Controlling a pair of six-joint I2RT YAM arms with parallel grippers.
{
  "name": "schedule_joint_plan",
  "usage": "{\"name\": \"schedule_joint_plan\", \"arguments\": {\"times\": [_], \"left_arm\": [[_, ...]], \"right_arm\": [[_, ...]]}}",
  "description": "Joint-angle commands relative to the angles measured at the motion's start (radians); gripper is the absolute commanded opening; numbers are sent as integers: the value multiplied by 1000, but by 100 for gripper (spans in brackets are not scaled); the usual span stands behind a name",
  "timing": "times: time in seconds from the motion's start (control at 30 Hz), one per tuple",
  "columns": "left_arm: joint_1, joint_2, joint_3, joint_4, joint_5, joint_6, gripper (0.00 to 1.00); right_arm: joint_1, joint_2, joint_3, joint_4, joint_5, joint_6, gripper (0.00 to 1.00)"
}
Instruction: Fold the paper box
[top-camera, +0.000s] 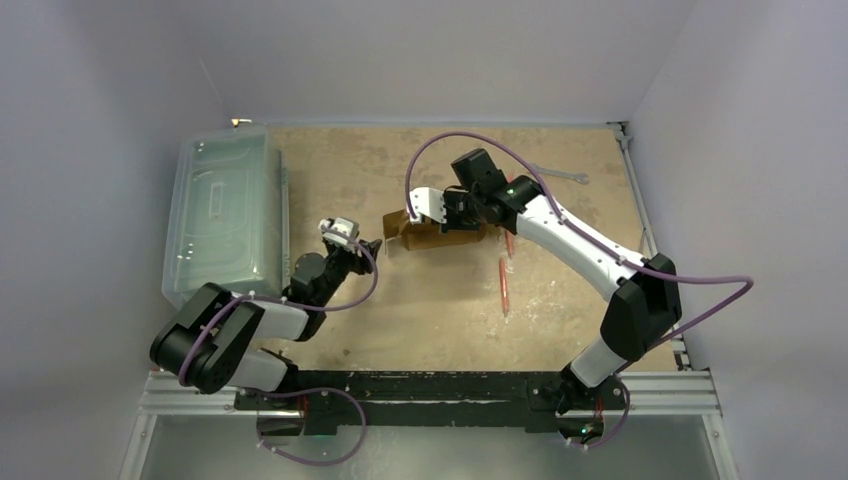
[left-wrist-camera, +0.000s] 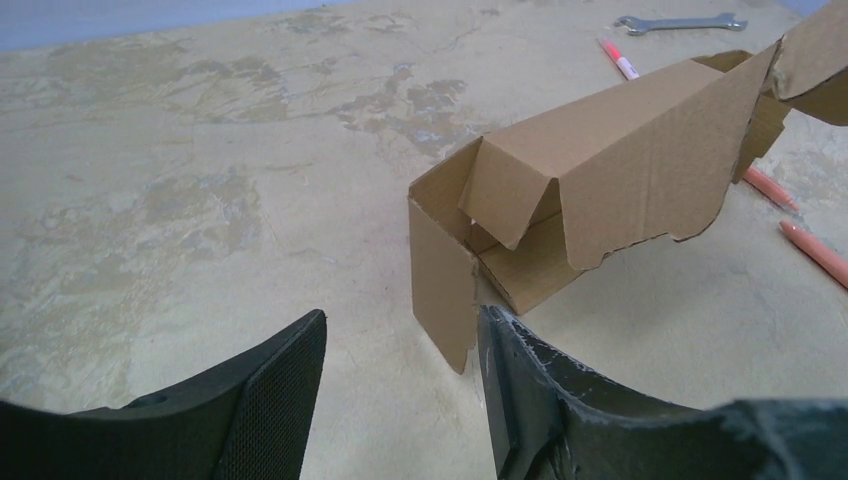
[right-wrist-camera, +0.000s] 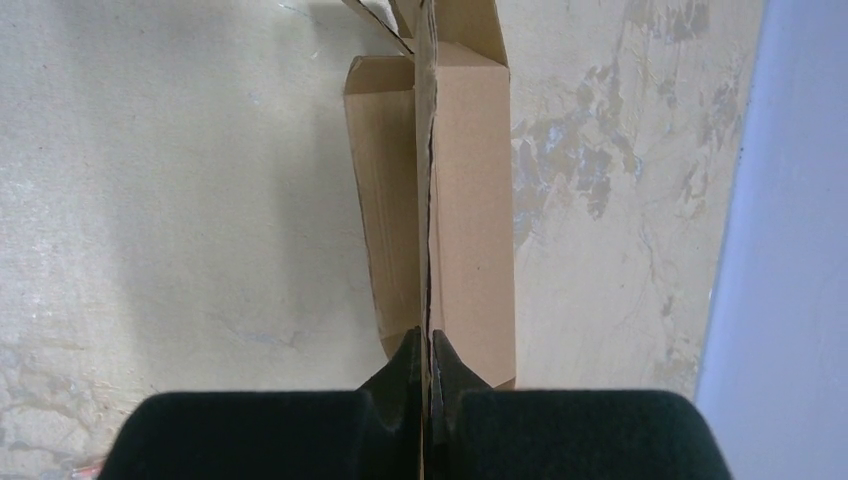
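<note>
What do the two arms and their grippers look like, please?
The left arm and right arm have white links, black joints and a looping purple cable each. The left gripper and right gripper have black, tapering fingers; the left one's pad shows a fine mesh texture.

The brown corrugated-cardboard paper box (left-wrist-camera: 620, 150) is matt and dry-looking, its cut edges ragged and fibrous. Under it the tan worktop (left-wrist-camera: 150, 200) is dull and blotchy, mottled with paler scuffed patches, rough like worn board. The left tool (left-wrist-camera: 400, 325) has black fingers (left-wrist-camera: 275, 400): one faced with a fine mesh-like grip texture, the other scratched and greyed. The right tool (right-wrist-camera: 427, 340) has fingers of the same matt black. Off to the side, the large clear plastic bin (top-camera: 225, 210) carries a soft sheen, the silver metal spanner (left-wrist-camera: 680, 22) gleams, and the orange pen (left-wrist-camera: 815, 250) looks like smooth plastic.
</note>
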Motion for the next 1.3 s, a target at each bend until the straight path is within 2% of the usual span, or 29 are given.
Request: {"name": "schedule_joint_plan", "arguments": {"times": [0.0, 0.23, 0.4, 0.7, 0.87, 1.27], "left_arm": [[15, -3, -40, 149, -11, 1, 56], [15, -28, -7, 9, -89, -11, 53], [17, 49, 78, -46, -69, -18, 54], [41, 257, 97, 188, 64, -17, 54], [56, 305, 97, 278, 132, -6, 55], [66, 380, 165, 284, 241, 44, 56]], "right_arm": [[-5, 0, 50, -24, -31, -16, 0], [-11, 0, 59, -42, -43, -27, 0], [-11, 10, 66, -43, -48, -30, 0], [-13, 3, 72, -58, -55, -39, 0], [-14, 6, 77, -60, -60, -43, 0], [-16, 21, 97, -73, -77, -39, 0]]}}
